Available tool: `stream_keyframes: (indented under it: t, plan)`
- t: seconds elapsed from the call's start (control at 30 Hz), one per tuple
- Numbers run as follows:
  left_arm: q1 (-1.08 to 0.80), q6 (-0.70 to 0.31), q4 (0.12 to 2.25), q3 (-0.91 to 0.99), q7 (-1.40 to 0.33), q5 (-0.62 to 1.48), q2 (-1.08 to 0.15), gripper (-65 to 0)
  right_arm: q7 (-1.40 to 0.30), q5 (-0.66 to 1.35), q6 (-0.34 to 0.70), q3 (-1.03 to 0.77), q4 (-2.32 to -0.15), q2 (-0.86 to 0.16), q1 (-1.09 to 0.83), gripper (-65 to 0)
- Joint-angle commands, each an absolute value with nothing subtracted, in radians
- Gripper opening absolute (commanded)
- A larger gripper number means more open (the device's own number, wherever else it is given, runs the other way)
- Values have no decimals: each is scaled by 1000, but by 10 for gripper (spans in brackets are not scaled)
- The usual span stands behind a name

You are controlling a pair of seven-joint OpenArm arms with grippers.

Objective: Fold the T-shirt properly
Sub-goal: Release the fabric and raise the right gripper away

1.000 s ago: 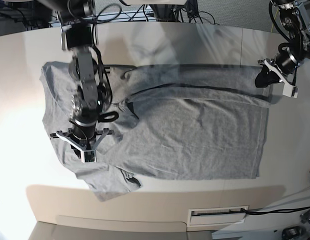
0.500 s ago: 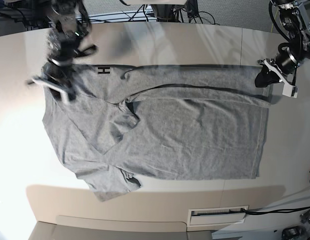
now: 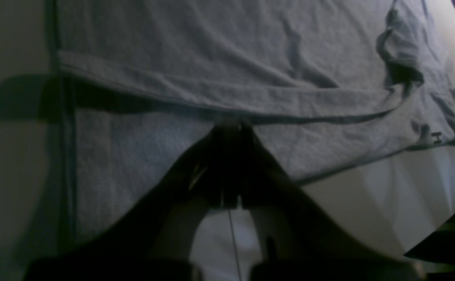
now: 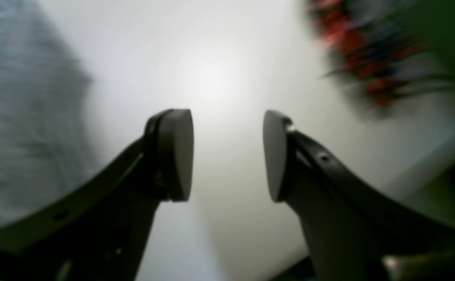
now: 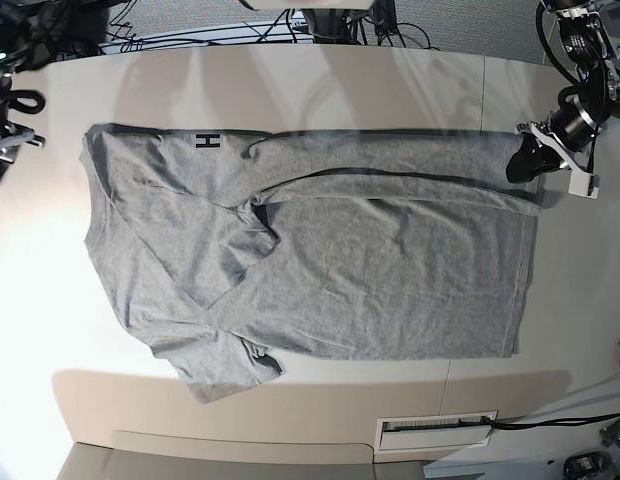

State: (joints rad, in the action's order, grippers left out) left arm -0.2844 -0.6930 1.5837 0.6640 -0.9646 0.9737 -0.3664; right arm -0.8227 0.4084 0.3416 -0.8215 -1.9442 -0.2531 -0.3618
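The grey T-shirt (image 5: 370, 270) lies spread flat on the pale table (image 5: 320, 80), with a long strip folded over along its far edge and a black "H" (image 5: 206, 141) near the far left corner. My left gripper (image 5: 525, 162) is shut at the shirt's far right corner. In the left wrist view its tips (image 3: 231, 127) meet over the folded strip's edge on the T-shirt (image 3: 211, 47); I cannot tell whether they pinch cloth. My right gripper (image 5: 8, 150) is off the shirt at the far left. In the right wrist view it (image 4: 227, 152) stands open over bare table, the T-shirt (image 4: 16, 117) to its left.
Cables and dark equipment (image 5: 330, 20) line the table's back edge. A white slotted panel (image 5: 435, 432) sits below the front edge. Blurred red objects (image 4: 368, 58) show beyond the table in the right wrist view.
My right arm has swung from over the shirt's left sleeve to the far left, off the cloth, and its jaws have opened. The black "H" is now uncovered. The left arm has not moved.
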Motion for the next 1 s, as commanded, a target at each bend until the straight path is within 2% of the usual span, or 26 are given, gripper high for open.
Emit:
stream_keyframes:
  t: [0.0,0.17,0.27,0.37,0.67,0.97]
  plan:
    - [-280,-698,1599,670,-947,999,-385,-650,-842,484,375,-855,-1896,-269,-340,-362]
    - [-280,-698,1599,670,-966,999,-385,-650,-963,816,570,-962,-1515,-272,-218,-359]
    - [-280,-698,1599,670,-965,999,-385,-650,-1013,986,642,-970,-1322,-296,-193,-337]
    - [-280,-698,1599,670,-965,999,-385,-650,-1064,1134,698,-967,-1223,-294,-192,-332]
    - [-280,-698,1599,670,-965,999,-385,-650,-1052,1124,698,-928,-1216,-258,-194,-332]
    - [-280,-698,1599,670,-965,999,-385,-650,-1019,1047,634,-853,-1216,-257,-194,-332]
